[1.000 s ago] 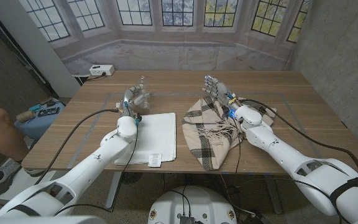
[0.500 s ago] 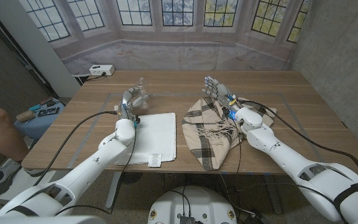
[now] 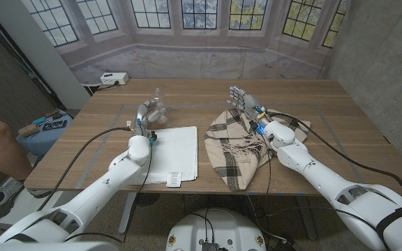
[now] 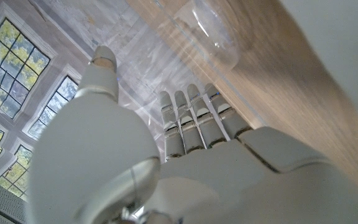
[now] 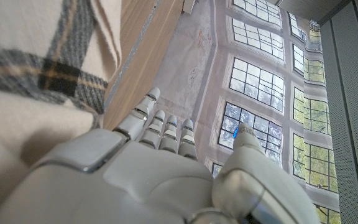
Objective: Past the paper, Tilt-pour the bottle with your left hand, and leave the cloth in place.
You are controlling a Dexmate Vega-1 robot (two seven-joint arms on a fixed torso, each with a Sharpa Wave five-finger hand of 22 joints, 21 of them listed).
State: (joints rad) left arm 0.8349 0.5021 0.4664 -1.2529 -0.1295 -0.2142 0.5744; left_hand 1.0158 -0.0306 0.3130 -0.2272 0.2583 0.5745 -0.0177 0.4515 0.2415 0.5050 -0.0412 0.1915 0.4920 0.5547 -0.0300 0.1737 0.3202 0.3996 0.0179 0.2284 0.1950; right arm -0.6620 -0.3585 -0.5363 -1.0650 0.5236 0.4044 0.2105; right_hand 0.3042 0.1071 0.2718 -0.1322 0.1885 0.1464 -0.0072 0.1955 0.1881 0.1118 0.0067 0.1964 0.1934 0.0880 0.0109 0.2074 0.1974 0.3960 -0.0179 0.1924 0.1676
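Left hand [image 3: 147,114] grips the clear bottle [image 3: 158,104], tilted, just beyond the paper [image 3: 171,153]. Right hand [image 3: 243,101], fingers spread and holding nothing, stands over the cloth [image 3: 232,145].

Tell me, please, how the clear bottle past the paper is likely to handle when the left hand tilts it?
The bottle looks clear and apparently empty, so it is probably light and easily tipped. Its smooth rounded wall may slip in the left hand, and it would likely roll if dropped.

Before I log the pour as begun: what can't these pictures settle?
- Grip: head view, left hand overlaps the clear bottle; contact too small to tell.
- Bottle's contents: left wrist view, bottle cut by the edge.
- Cloth: partly under the right hand.
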